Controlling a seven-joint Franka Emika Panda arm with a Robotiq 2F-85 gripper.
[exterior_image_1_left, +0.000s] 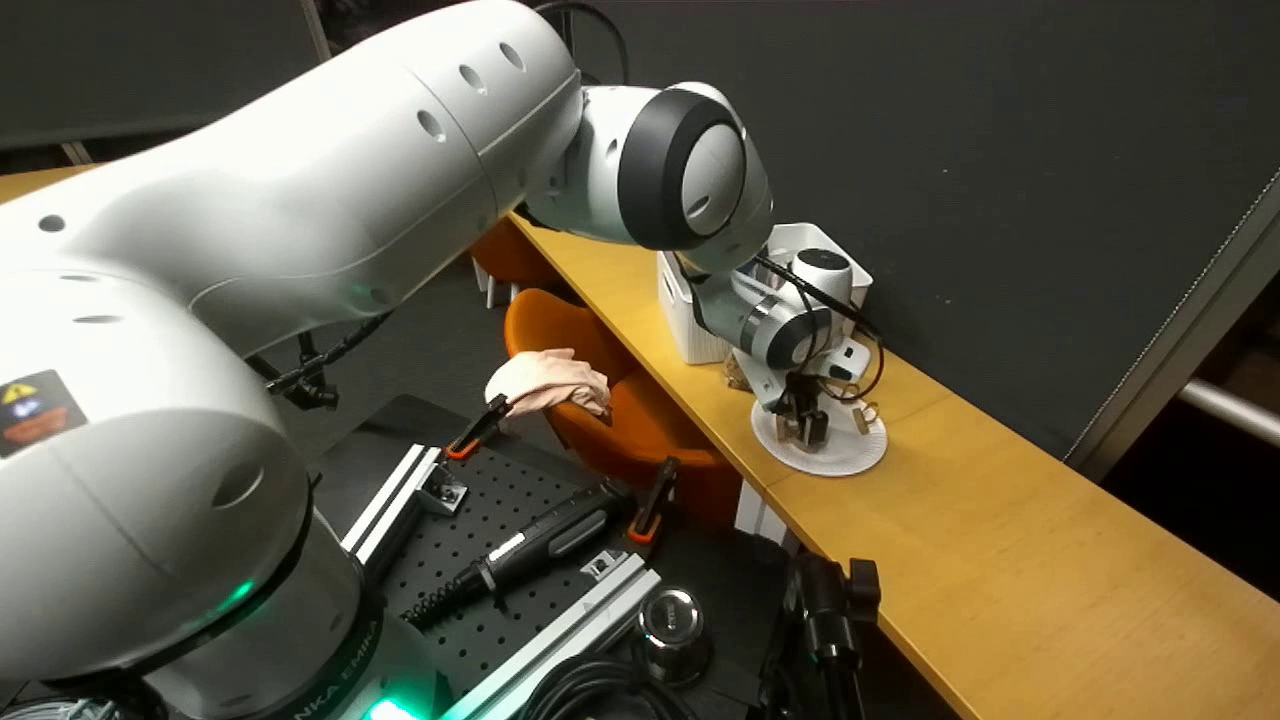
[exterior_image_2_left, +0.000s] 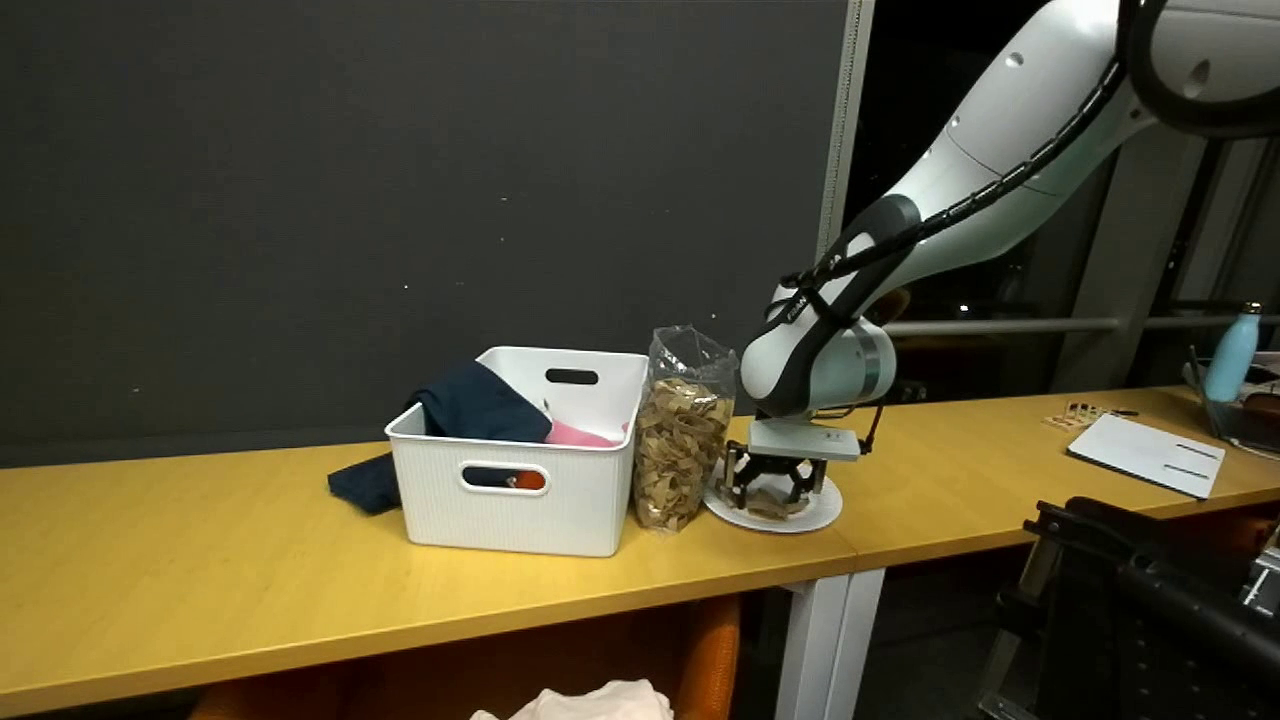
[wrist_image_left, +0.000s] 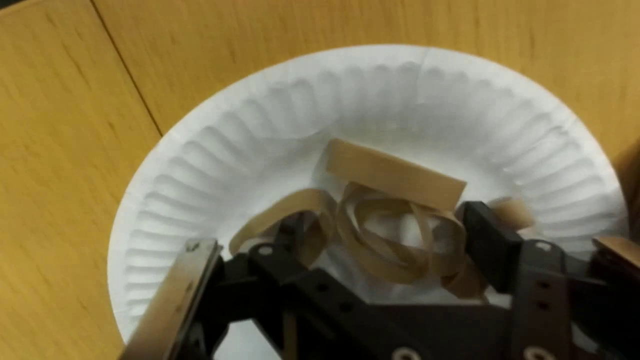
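A white paper plate (exterior_image_1_left: 850, 462) lies on the wooden table; it also shows in an exterior view (exterior_image_2_left: 736, 513) and in the wrist view (wrist_image_left: 350, 85). Several tan curled strips (wrist_image_left: 397, 175), like paper or pasta, lie in its middle. My gripper (wrist_image_left: 387, 235) points down over the plate with its black fingers apart. It is low among the strips, with strips between and around the fingertips. The right fingertip touches or nearly touches a strip; I cannot tell which. The gripper also shows in both exterior views (exterior_image_1_left: 800, 430) (exterior_image_2_left: 771, 490).
A clear bag of tan strips (exterior_image_2_left: 682, 450) stands beside the plate. Next to it is a white bin (exterior_image_2_left: 530, 510) with dark blue cloth (exterior_image_2_left: 485, 402) and something pink. An orange chair (exterior_image_1_left: 640, 420) with a pale cloth (exterior_image_1_left: 550, 380) stands at the table's edge. A white board (exterior_image_2_left: 1146, 455) lies farther along.
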